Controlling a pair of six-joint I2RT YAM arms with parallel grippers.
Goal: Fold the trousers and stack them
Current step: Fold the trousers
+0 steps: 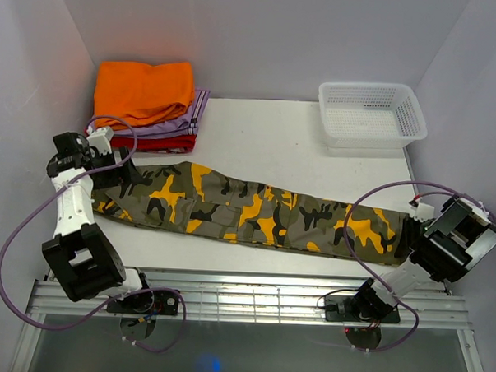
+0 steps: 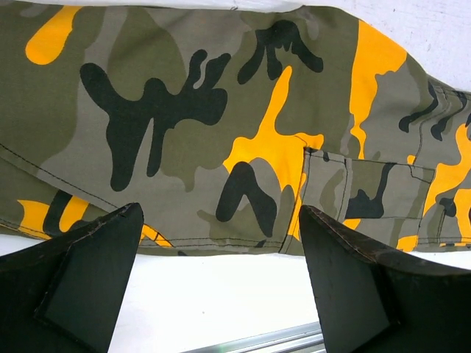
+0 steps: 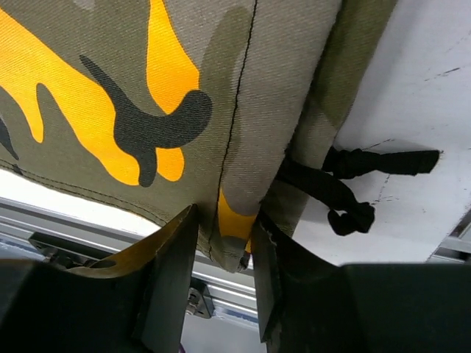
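Well, your trousers (image 1: 255,213) lie stretched out long from 9 to 3 o'clock, your left gripper (image 2: 221,213) is wide open and empty by the waist, your right gripper (image 3: 224,220) pinches the leg hem, so folding and stacking are left.

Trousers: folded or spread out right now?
Spread out: the trousers lie full length across the table, left to right, with no crosswise fold showing.
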